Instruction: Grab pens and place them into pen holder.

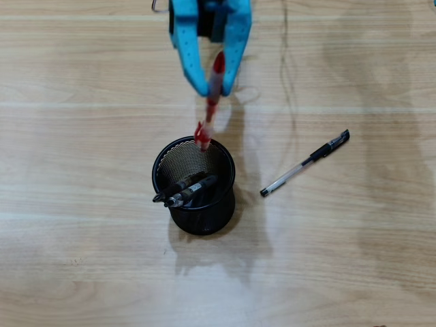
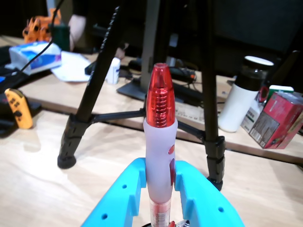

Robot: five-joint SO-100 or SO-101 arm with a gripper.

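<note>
Two black pens (image 1: 185,190) already lean inside the pen holder (image 1: 228,204), the gripper (image 1: 215,88) has its jaws closed on the red pen (image 1: 210,109) hanging tip-up over the rim, and a last black pen (image 1: 305,163) lies on the table (image 1: 82,238), well apart

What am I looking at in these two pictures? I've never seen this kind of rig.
It is a small robot arm ending in a blue two-finger gripper. The overhead view looks straight down on a wooden table; the wrist view rides on the arm, just behind the gripper. The gripper is shut on a red pen, whose lower end hangs at the rim of a black mesh pen holder. Two black pens already lean inside the holder. One more black pen lies on the table to the right of it in the overhead view.
</note>
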